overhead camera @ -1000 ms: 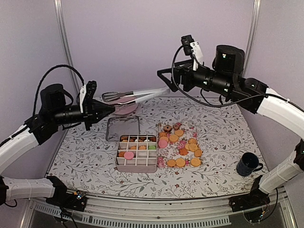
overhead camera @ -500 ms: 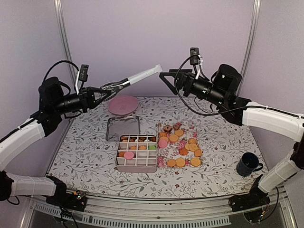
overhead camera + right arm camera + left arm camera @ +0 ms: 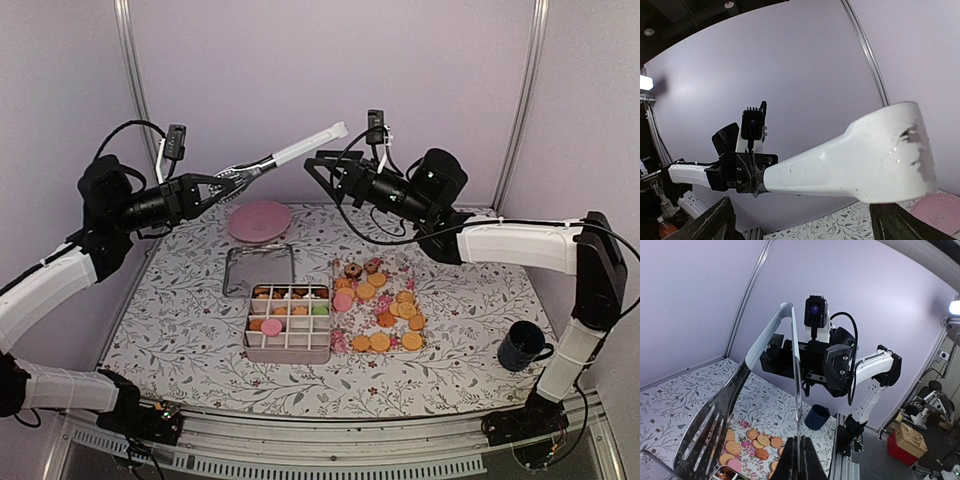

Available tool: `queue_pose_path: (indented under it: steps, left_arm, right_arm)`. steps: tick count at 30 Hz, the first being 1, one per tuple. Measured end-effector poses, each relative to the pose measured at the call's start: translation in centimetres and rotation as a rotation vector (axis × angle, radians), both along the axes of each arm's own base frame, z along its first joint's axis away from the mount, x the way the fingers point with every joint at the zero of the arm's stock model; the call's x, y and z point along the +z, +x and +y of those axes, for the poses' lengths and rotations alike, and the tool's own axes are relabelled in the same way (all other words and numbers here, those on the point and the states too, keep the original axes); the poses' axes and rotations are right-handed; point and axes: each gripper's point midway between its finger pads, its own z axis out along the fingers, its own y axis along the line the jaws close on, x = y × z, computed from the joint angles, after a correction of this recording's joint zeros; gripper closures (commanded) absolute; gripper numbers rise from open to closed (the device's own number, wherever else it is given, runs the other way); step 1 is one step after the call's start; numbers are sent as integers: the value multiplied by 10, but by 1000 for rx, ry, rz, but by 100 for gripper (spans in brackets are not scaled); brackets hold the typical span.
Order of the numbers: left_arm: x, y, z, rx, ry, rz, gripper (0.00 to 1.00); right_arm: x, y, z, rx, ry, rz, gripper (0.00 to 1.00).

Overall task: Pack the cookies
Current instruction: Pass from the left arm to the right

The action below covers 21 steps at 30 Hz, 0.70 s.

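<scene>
**Q:** Top view: where do the cookies point(image 3: 380, 341) lie?

**A:** The loose ones, mostly orange with some pink and a few dark, are spread on a floral tray point(image 3: 398, 265) right of centre on the table point(image 3: 170, 330). Others sit in the cells of a divided box point(image 3: 288, 353) just left of the tray, among them a pink one and a green one. A lid point(image 3: 258, 272) lies flat just behind the box. A pink plate point(image 3: 262, 219) sits behind the lid, and a dark mug point(image 3: 522, 347) stands near the front right corner.

**Q:** And the arms?

**A:** Both stand high above the table. The left gripper point(image 3: 220, 183), jaws pressed together, pinches one arm of the tongs point(image 3: 290, 155) near their slotted ends. The tongs' white hinge end points up and to the right. The right gripper point(image 3: 316, 168) faces that end with its jaws spread wide. In the right wrist view the white end shows between its fingers point(image 3: 715, 222); whether it touches them cannot be told.
</scene>
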Motion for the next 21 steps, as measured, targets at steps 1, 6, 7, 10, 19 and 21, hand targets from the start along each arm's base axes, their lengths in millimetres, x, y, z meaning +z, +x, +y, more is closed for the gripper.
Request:
queue_pose_path:
  steps: [1, 6, 7, 10, 19, 21]
  left_arm:
    - [2, -1, -1, -8, -3, -2, 100]
    - [7, -5, -6, -38, -10, -11, 100]
    - [8, -5, -7, -45, -10, -13, 100]
    - [11, -6, -8, -55, -11, -21, 100]
    - [15, -2, -10, -53, -14, -29, 100]
    - [15, -1, -10, -53, -13, -28, 100]
  right_arm:
    - [4, -1, 4, 12, 12, -6, 8]
    - [16, -7, 20, 62, 69, -23, 14]
    - [17, -7, 22, 70, 78, -23, 15]
    - [18, -7, 28, 92, 98, -18, 21]
    - [23, -7, 36, 152, 131, 8, 33]
    - [23, -6, 36, 155, 137, 13, 35]
